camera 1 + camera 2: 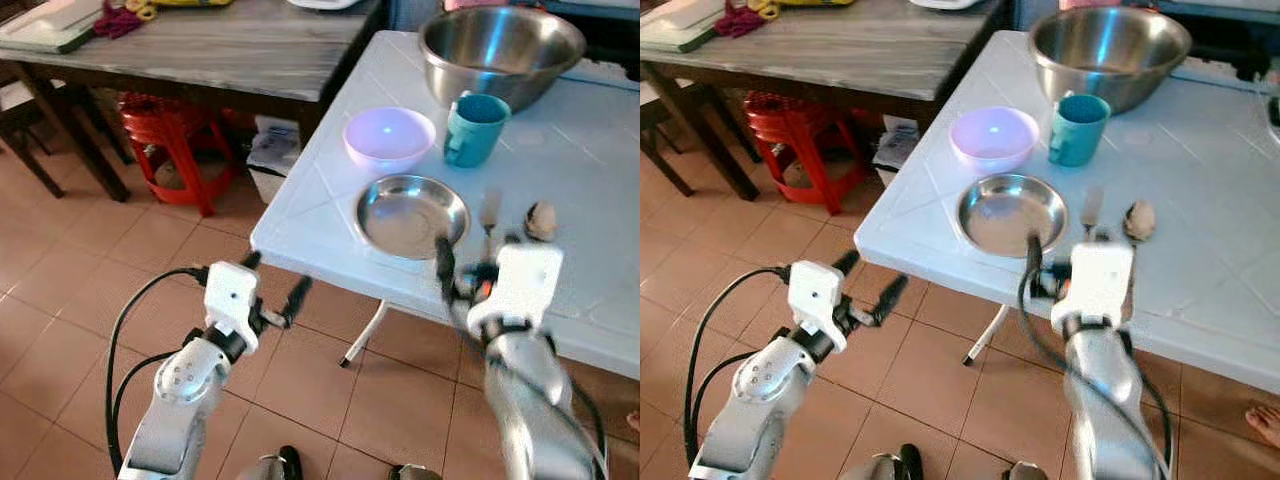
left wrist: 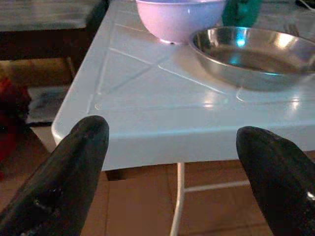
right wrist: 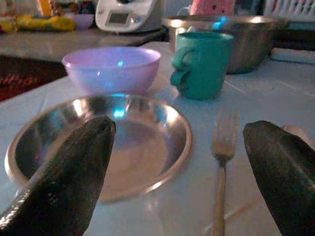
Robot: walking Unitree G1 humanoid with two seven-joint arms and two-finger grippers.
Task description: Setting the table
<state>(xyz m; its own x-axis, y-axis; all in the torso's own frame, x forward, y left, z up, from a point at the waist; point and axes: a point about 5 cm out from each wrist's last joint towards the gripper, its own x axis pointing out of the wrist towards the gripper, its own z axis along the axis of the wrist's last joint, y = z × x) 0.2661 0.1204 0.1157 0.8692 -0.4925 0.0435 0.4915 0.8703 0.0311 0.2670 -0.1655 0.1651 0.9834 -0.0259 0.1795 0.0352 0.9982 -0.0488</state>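
On the white table a steel plate lies near the front edge. Behind it stand a pink bowl, a teal mug and a large steel bowl. A fork and a spoon lie to the right of the plate. My right gripper is open and low over the table's front edge, one finger over the plate, the other past the fork. My left gripper is open in front of the table's left corner, about level with its edge.
A wooden table stands at the back left, with a red stool and a white box below it. Tiled floor lies in front. A person's foot is at the right edge.
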